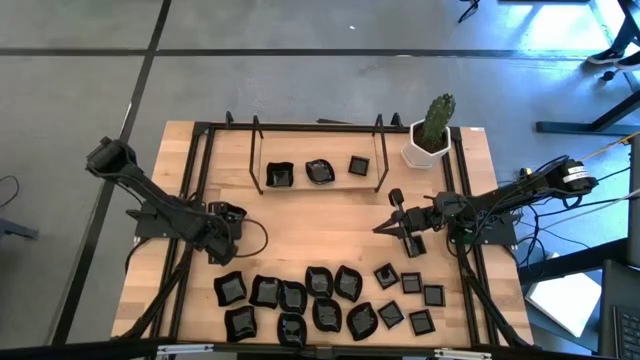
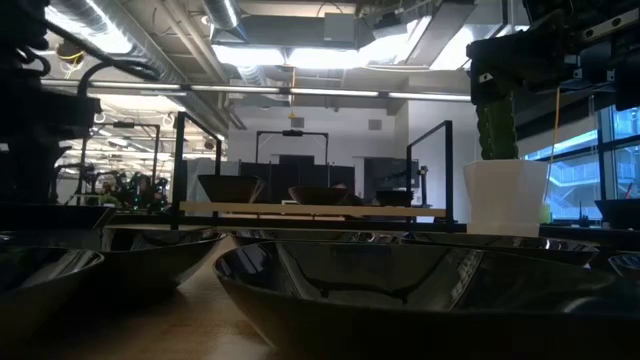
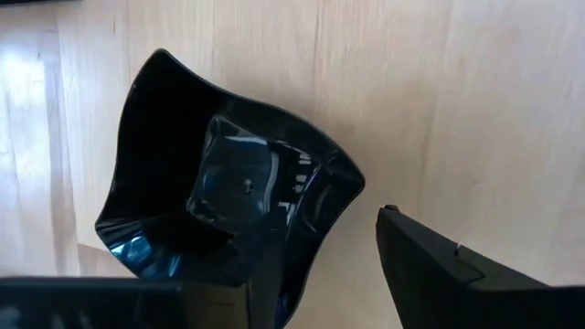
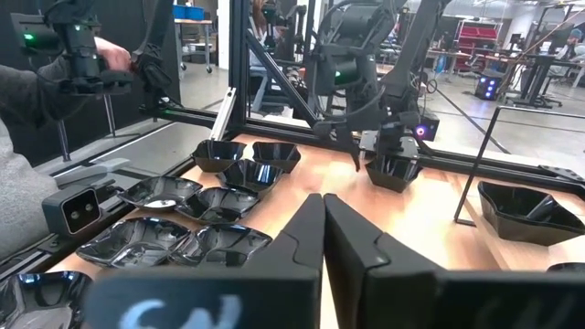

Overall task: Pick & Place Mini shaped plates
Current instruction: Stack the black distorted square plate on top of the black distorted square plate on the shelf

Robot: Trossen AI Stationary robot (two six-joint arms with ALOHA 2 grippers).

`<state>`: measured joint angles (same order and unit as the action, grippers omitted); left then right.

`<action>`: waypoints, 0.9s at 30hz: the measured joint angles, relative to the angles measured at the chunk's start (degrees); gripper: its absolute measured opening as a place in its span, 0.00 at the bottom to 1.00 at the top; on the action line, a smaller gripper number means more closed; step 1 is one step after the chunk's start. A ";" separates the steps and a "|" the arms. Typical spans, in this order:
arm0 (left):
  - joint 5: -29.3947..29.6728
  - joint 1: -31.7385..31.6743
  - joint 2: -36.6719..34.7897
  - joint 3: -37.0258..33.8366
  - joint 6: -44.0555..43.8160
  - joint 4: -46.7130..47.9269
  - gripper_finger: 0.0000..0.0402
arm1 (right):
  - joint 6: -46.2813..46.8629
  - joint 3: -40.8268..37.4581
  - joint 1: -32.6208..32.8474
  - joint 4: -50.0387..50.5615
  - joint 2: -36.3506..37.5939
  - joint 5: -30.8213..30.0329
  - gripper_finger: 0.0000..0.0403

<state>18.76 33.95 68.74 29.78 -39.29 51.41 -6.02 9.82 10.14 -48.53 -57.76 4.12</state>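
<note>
Three plates (image 1: 318,172) sit on your rack (image 1: 256,150); over a dozen plates (image 1: 330,300) wait along the near edge. Your left gripper (image 1: 232,222) stands released over a wavy plate (image 3: 228,210), likely next. Right gripper (image 1: 385,228) is clenched, empty, mid-table.

Grey concrete floor (image 1: 300,25); exposed ceiling ducts (image 2: 150,45); bright window (image 2: 575,165) at side.

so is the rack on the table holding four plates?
No, the black wire rack holds three glossy black mini plates.
</note>
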 joint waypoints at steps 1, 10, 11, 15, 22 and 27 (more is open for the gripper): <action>0.00 0.00 0.39 0.00 0.02 0.06 0.40 | 0.00 0.00 -0.01 0.00 0.00 0.00 0.01; 0.01 -0.02 2.51 -0.02 -0.42 0.29 0.30 | 0.00 0.00 -0.01 0.00 0.00 0.00 0.05; 0.02 -0.02 2.53 -0.02 -0.47 0.29 0.28 | 0.00 0.00 0.01 0.00 0.00 0.00 0.05; 0.04 -0.02 2.53 -0.02 -1.09 0.21 0.17 | 0.00 0.00 0.01 0.00 0.00 0.00 0.06; 1.25 0.02 2.53 0.26 -1.51 0.27 0.01 | 0.00 0.00 -0.01 0.00 0.00 0.00 0.06; 2.62 0.42 2.53 5.08 -0.01 0.08 0.01 | 0.00 0.00 -0.01 0.00 0.00 0.00 0.06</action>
<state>21.38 34.37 71.26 34.86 -39.30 51.49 -6.02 9.82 10.13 -48.53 -57.76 4.12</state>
